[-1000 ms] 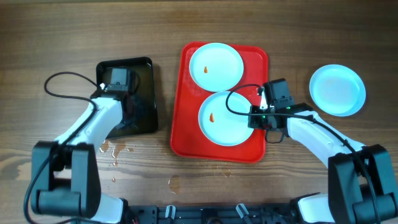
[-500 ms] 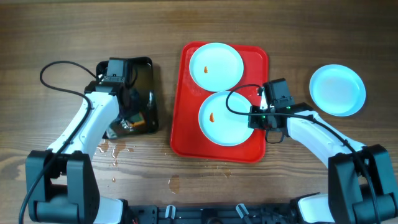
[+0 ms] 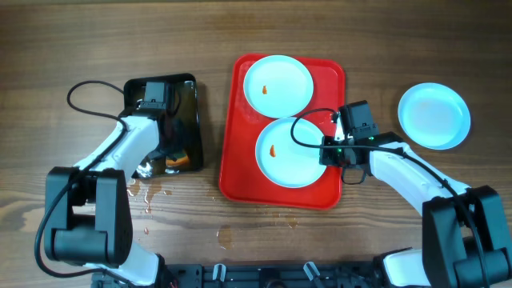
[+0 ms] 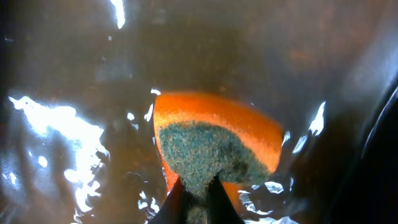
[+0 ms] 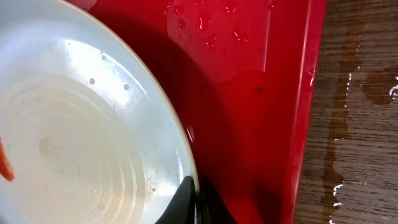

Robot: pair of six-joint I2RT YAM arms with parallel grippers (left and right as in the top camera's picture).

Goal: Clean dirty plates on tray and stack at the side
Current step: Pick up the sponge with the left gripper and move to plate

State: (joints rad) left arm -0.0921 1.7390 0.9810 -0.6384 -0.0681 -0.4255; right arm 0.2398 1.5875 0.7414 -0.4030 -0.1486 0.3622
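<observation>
while the left hand (image 4: 194, 190) pinches a sponge (image 4: 214, 140), right hand (image 5: 198, 194) clamps a plate (image 5: 74, 124) by its rim.

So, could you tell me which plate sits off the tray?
The plate on the table, right of the tray; the far plate and near plate lie on it, each smeared orange.

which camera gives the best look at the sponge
The left wrist view: the sponge shows close up, orange with a green scouring face, pinched at its lower edge by the left claw over the wet black tray. The overhead shows only an orange sliver beside the arm. The right wrist view misses it.
</observation>
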